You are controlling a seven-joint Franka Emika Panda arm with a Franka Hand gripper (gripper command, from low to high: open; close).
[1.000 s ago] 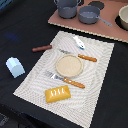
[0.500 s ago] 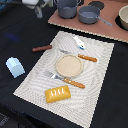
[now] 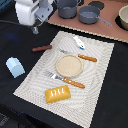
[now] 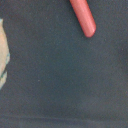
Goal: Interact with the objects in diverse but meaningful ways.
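Note:
My gripper (image 3: 35, 29) hangs over the dark table at the back left, above and behind the thin reddish-brown sausage (image 3: 42, 48). It holds nothing that I can see; its fingers are wide open. The wrist view shows the sausage (image 4: 83, 18) on the dark table, with a pale fingertip at the left edge. The pale blue house-shaped carton (image 3: 15, 66) stands on the table on the exterior view's left. The yellow-orange scored loaf (image 3: 57, 93) lies on the near part of the striped placemat (image 3: 100, 80). A small white piece (image 3: 79, 42) lies at the mat's far edge.
A round tan plate (image 3: 68, 65) sits mid-mat between an orange-handled fork (image 3: 65, 80) and knife (image 3: 81, 56). Two grey pots (image 3: 90, 14) stand on a brown board at the back. A pale edge (image 4: 2, 55) shows in the wrist view.
The arm has come further into the exterior view from the top left corner, towards the sausage. The objects on the mat and table have not moved.

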